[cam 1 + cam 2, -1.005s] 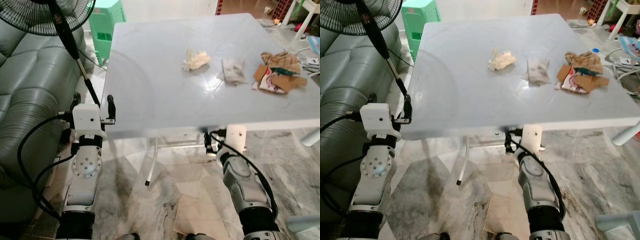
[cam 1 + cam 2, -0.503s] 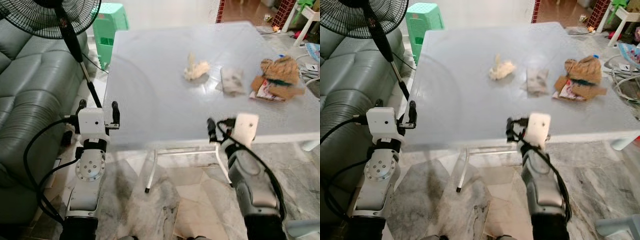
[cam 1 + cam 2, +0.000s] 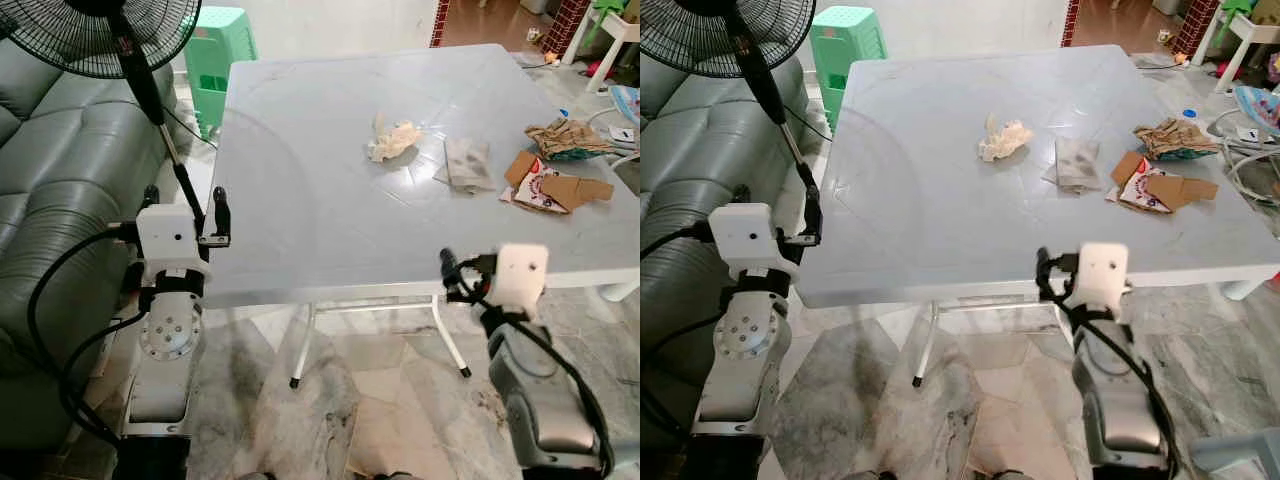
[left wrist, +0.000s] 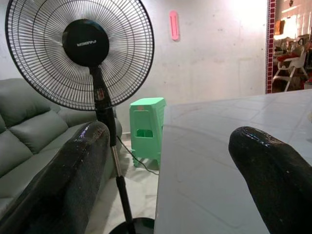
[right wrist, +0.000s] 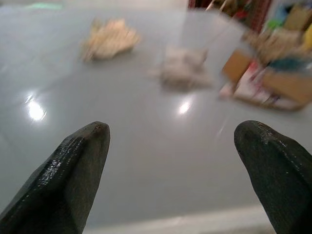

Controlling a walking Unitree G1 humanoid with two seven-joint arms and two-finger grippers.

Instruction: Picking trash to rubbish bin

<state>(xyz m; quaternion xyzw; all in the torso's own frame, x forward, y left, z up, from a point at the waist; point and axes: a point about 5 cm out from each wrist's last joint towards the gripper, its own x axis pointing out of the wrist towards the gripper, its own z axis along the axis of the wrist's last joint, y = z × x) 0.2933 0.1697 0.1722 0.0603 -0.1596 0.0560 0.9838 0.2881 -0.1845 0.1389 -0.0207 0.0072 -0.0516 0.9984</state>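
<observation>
3 pieces of trash lie on the table (image 3: 300,200), all toward its far right part: a crumpled tissue (image 3: 392,138) nearest the middle, a grey wad (image 3: 466,163) just right of it, and a heap of cardboard scraps (image 3: 555,170) beside the right edge. None has been touched yet.

What has changed in the last second is the right arm. It sat tucked under the table's near edge; now the right gripper (image 3: 1050,275) has come up to the level of that edge, with its white wrist block standing clear in front of the tabletop. In the right wrist view its 2 black fingers (image 5: 73,170) are spread wide, with the tissue, the wad and the scraps ahead of them across bare table. I take that as the start of a reach, most likely for the wad or the tissue, though the picture there is blurred.

The left gripper (image 3: 183,205) hovers at the table's near left corner, fingers (image 4: 63,180) spread and empty, pointing toward the fan (image 3: 100,35) and a green stool (image 3: 215,55).

Room to move: the near half of the table is bare, so the right arm has an open path forward over the edge. Left of the table, the sofa (image 3: 50,200) and the fan pole crowd the left arm. I can see no bin from here.
</observation>
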